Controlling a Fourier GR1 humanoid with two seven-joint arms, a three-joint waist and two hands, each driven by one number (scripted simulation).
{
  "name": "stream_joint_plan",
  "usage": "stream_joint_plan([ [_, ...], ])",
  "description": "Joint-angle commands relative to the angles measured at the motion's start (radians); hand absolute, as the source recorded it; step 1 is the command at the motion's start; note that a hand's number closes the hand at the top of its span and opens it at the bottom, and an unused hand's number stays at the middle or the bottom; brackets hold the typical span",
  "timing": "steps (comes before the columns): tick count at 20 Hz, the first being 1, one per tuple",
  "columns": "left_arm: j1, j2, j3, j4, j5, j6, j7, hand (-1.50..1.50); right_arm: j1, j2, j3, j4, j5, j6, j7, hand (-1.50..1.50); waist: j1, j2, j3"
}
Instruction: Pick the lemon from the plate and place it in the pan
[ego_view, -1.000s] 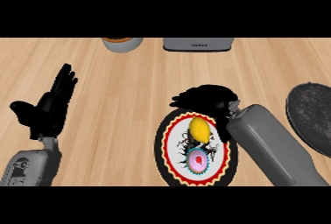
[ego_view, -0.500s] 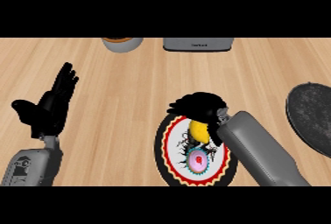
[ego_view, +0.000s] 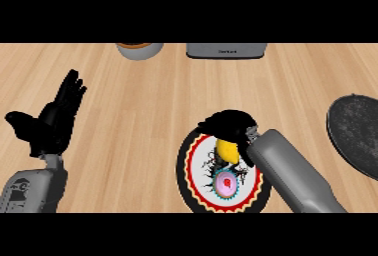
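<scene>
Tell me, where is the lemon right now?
The lemon lies on the plate right of centre in the head view, just under the curled right hand, with the pan further right.

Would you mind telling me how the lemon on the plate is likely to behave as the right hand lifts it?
The lemon looks rounded and smooth, so it may slip or roll on the flat plate if released. It probably keeps its shape under the right hand, whose fingers curl over it. It seems small, likely light.
</scene>
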Motion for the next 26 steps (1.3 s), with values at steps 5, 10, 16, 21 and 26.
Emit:
stream_joint_plan([
  [5,-0.041,0.002,0.011,0.030,-0.010,-0.003,0.009,0.00,-0.006,0.002,0.051,0.097,0.054,-0.087,-0.184,1.50,0.002,0.002,0.000],
  [10,0.010,-0.010,0.013,0.052,-0.018,-0.022,-0.074,0.00,-0.037,0.018,0.006,0.113,0.098,-0.079,-0.202,1.50,0.001,0.001,0.000],
  [16,-0.034,-0.013,0.026,0.076,-0.015,-0.017,-0.048,0.00,0.035,0.028,-0.047,0.052,0.108,-0.167,-0.194,1.50,-0.005,0.000,0.000],
  [21,0.087,0.024,0.082,0.002,-0.004,0.012,-0.018,0.00,0.428,-0.086,-0.127,-0.239,0.045,-0.231,-0.030,1.50,-0.131,-0.042,0.000],
  [26,0.106,0.009,0.095,-0.002,-0.011,0.045,-0.010,0.00,0.594,-0.141,-0.247,-0.525,-0.038,-0.400,-0.057,1.50,-0.189,-0.055,0.000],
])
